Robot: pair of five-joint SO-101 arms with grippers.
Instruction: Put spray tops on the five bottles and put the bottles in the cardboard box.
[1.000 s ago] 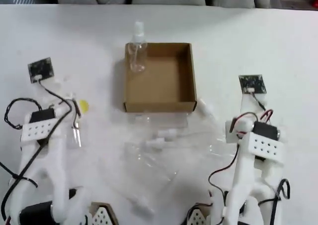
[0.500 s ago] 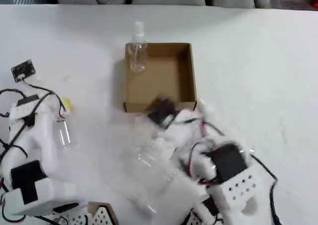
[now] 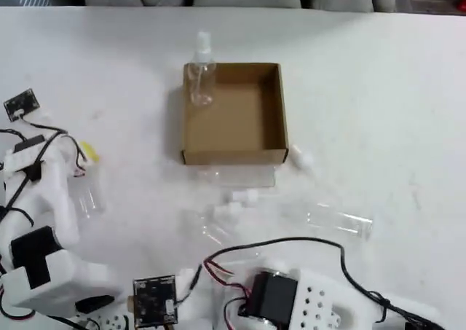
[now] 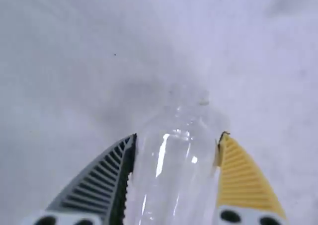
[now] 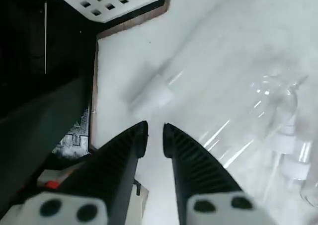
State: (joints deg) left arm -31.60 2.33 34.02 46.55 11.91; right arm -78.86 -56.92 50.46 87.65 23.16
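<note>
High view first: the open brown cardboard box [image 3: 280,111] sits mid-table, and a clear plastic bottle with a white spray top [image 3: 200,71] stands upright in its far left corner. At the table's left edge, the left arm carries a clear uncapped bottle [image 3: 89,195]. The left wrist view brings that in close. The left gripper [image 4: 176,138] has its grey and yellow fingers [image 4: 243,170] pinching the bottle's sides, neck bare, over the white table [image 4: 74,46].

The right arm lies folded along the near edge. Its wrist view gives the right gripper [image 5: 154,130], black fingers almost pressed together on nothing, with a loose white spray top [image 5: 151,93] just beyond them. In front of the box, the high view lays out more loose spray tops [image 3: 240,197]. To their right is a clear bottle lying on its side [image 3: 338,221].
</note>
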